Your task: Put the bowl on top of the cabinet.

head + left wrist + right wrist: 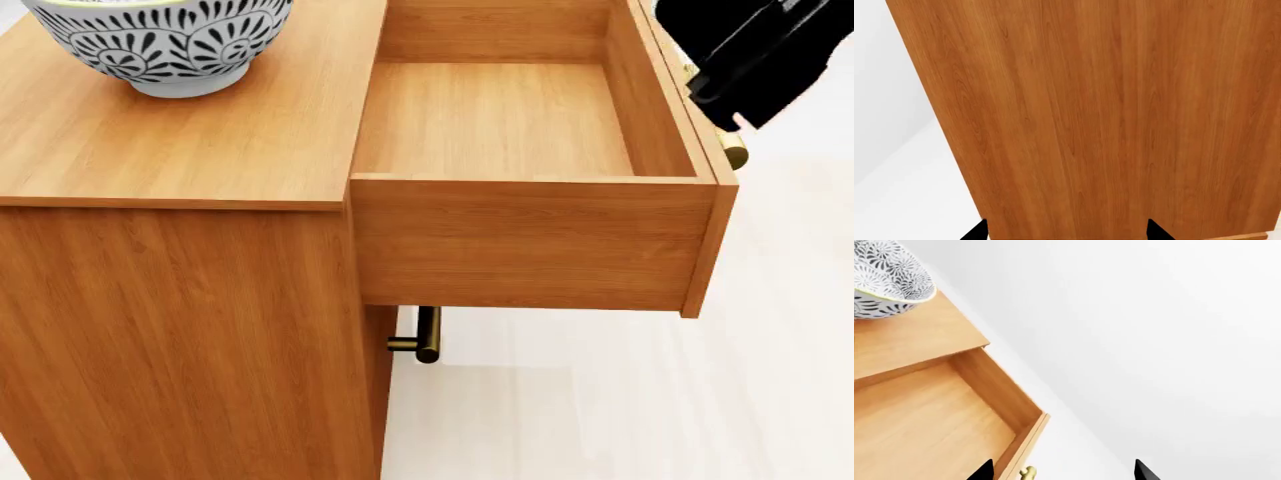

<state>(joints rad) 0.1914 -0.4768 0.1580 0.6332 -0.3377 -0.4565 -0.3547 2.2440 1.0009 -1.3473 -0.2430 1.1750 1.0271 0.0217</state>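
**Bowl already on the cabinet top**

Left wrist view: the left pincer point(1066, 234) hangs spread and empty before a plain wooden panel of the cabinet point(1107, 115).

Head view: the bowl point(163, 42) sits upright on the cabinet's flat top, beside the open, empty drawer point(527, 240). The task looks complete.

Right wrist view: the right pincer point(1064, 473) is spread, holding nothing, by the drawer's brass handle point(1027, 473).

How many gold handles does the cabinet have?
2 show. One handle sticks out of the cabinet front below the open drawer. The other handle is on the drawer's front, mostly hidden by the drawer and right gripper. More may be hidden.
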